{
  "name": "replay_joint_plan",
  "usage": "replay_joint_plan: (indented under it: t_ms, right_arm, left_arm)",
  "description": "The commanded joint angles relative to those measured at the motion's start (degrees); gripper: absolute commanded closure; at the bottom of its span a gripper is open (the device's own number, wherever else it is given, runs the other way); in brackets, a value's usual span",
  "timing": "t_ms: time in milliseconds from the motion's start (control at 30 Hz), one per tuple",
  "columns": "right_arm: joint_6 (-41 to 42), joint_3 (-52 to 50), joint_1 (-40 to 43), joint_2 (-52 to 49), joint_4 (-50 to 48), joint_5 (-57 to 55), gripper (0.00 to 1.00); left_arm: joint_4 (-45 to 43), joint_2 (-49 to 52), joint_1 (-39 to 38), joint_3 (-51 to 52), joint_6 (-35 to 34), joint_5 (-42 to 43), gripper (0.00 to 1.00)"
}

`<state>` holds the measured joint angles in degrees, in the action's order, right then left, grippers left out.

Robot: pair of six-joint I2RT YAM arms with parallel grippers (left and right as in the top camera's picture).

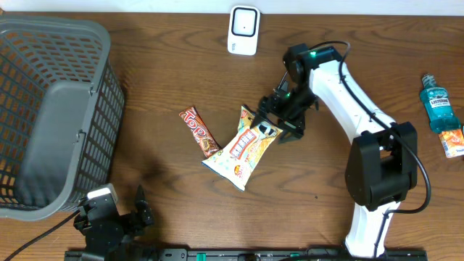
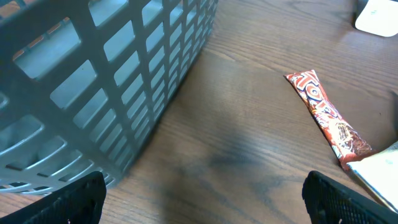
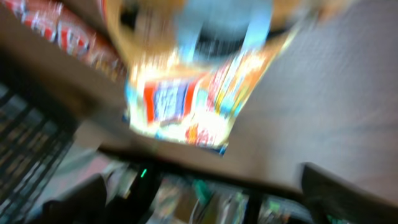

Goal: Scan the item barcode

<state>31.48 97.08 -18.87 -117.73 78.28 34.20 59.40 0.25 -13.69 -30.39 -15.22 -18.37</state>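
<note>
Overhead: right gripper [image 1: 278, 125] at top end of the snack bag [image 1: 245, 148], which lies on the table [image 1: 181, 65]. One scanner [image 1: 243, 30] sits well beyond the gripper, so the scan looks pending. One bag, one candy bar [image 1: 199, 132] beside it, one basket [image 1: 22, 43]. Left wrist: left gripper [image 2: 205, 180] spread wide, empty. Right wrist: blurred, fingers [image 3: 74, 199] look apart, bag just ahead, not pinched.

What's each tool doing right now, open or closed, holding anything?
Left tool: open, holding nothing.
Right tool: open, at the end of the snack bag, not gripping it.
</note>
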Motion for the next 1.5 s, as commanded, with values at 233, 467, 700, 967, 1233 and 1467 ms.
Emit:
replay_joint_plan:
  t_ms: [233,467,700,967,1233,1467]
  right_arm:
    - [18.5,0.7,-11.0,0.3,-14.1,-20.4,0.01]
    - [32.1,0.7,-19.5,0.3,-16.3,-30.6,0.07]
    - [39.7,0.7,-21.9,-3.7,-17.9,-38.3,0.27]
    - [39.3,0.7,-21.8,-11.6,-18.1,-31.4,0.38]
    - [34.9,0.7,-20.7,-15.3,-12.9,-29.0,0.99]
    - [1.6,0.8,-13.9,-12.6,-16.5,-1.4,0.99]
  left_arm:
    - [-0.1,-0.1,0.1,-0.2,-0.1,-0.8,0.02]
    - [-0.1,-0.1,0.1,-0.2,-0.1,-0.8,0.02]
    - [-0.1,-0.1,0.1,-0.2,-0.1,-0.8,0.02]
    - [-0.1,-0.1,0.1,-0.2,-0.1,-0.8,0.02]
    - [-0.1,-0.1,0.1,-0.2,-0.1,-0.8,0.02]
    - [-0.1,-0.1,0.1,-0.2,-0.1,-0.8,0.02]
